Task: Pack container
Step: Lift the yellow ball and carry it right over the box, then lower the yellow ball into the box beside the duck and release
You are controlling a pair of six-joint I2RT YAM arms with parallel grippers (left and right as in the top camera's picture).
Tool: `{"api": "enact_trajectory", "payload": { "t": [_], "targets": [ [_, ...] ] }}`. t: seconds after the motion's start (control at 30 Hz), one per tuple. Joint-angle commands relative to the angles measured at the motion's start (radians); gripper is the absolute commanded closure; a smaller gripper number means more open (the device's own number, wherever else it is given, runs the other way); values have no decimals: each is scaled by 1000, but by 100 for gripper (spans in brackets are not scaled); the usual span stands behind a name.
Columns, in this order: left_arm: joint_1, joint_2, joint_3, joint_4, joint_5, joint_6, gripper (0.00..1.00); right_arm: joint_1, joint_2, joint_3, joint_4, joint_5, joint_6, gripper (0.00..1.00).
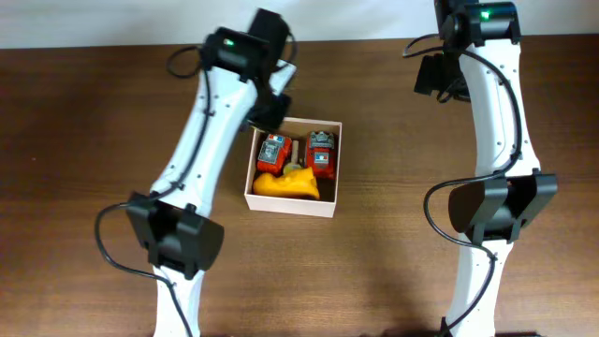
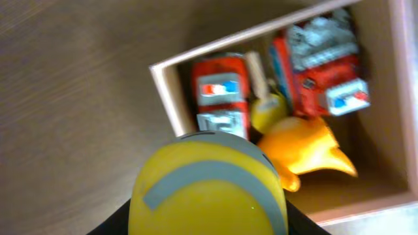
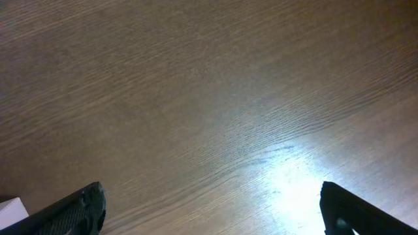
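The container (image 1: 290, 204) is a square white-walled box in the middle of the table, its near corner (image 2: 166, 85) showing in the left wrist view. Inside lie two red toy trucks (image 2: 219, 94) (image 2: 320, 65) and an orange-yellow toy (image 2: 304, 150). My left gripper (image 2: 209, 222) is shut on a round yellow toy with a grey stripe (image 2: 209, 192), held just above the box's back left corner (image 1: 267, 108). My right gripper (image 3: 212, 209) stands wide open over bare wood at the back right (image 1: 435, 75), with nothing between its fingers.
The brown wooden table (image 1: 84, 140) surrounds the box. A white edge (image 3: 12, 209) shows at the lower left of the right wrist view. Both arm bases stand at the front edge.
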Motion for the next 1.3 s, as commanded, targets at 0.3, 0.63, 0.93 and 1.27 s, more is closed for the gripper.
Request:
{"api": "enact_trajectory", "payload": {
  "t": [0.3,0.63,0.93,1.27],
  "targets": [
    [-21,8,-137,-102,19,10,58,-3,2,-2,0,1,5,1],
    [-21,8,-386,-3,59,1,59,-3,2,-2,0,1,4,1],
    [-21,8,-501,52,59,0,52,-3,2,-2,0,1,5,1],
    [-21,8,-500,121,58,1,35,-3,2,-2,0,1,5,1]
  ]
}}
